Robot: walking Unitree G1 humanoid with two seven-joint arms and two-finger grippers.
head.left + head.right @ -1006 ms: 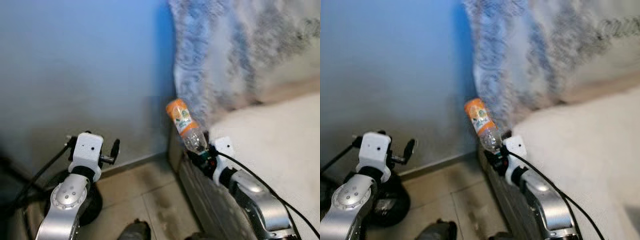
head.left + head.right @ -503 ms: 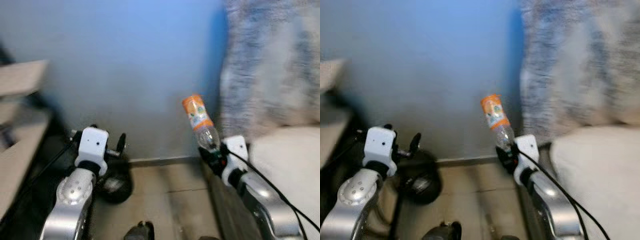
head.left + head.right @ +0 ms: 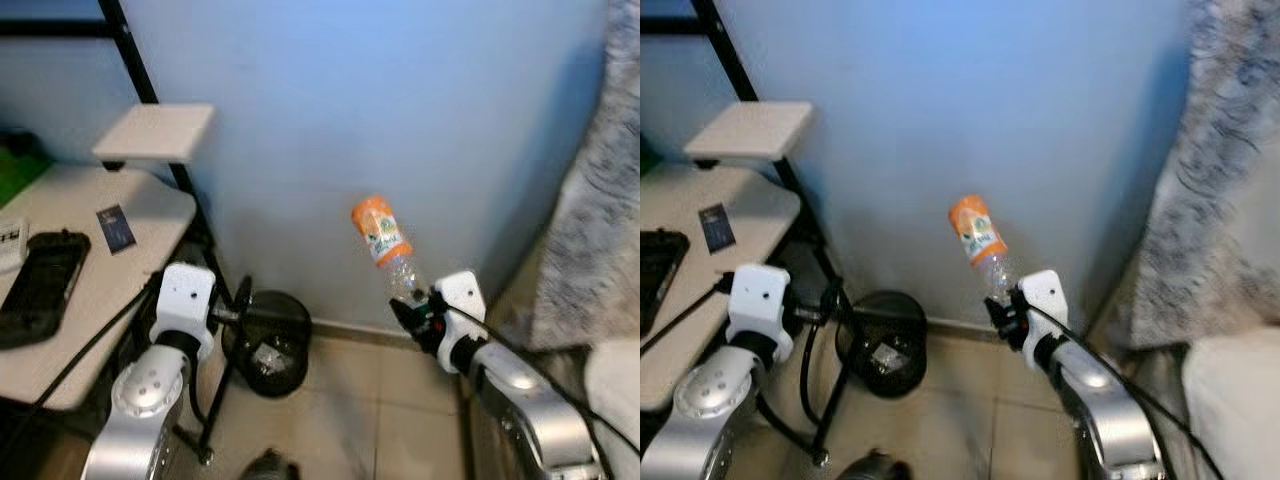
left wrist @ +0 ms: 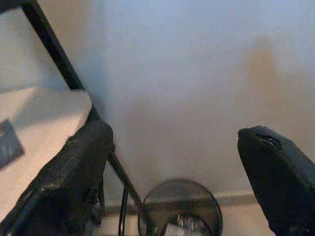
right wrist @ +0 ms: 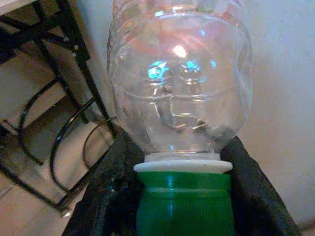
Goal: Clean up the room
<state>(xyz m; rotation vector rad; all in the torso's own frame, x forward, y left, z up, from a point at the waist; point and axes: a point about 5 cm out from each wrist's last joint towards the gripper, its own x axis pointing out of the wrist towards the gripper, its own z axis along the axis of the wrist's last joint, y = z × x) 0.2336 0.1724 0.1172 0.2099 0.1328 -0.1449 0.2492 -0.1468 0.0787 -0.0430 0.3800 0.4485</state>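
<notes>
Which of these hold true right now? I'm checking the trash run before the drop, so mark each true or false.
1. The right hand grips the clear plastic bottle with the orange label at its green cap. True.
2. The round black wire bin stands on the floor by the blue wall. True.
3. The left hand holds a phone. False: it is open and holds nothing.
4. The bottle lies in the bin. False: it is held up above the floor.

Clear glossy plastic against matt black fingers

The bottle (image 5: 179, 83) is transparent, shiny plastic with a ribbed green plastic cap (image 5: 184, 204) and an orange printed label (image 3: 376, 228); the right gripper (image 3: 412, 312) clamping its neck looks matt black; the bin (image 3: 266, 343) is black wire mesh.
</notes>
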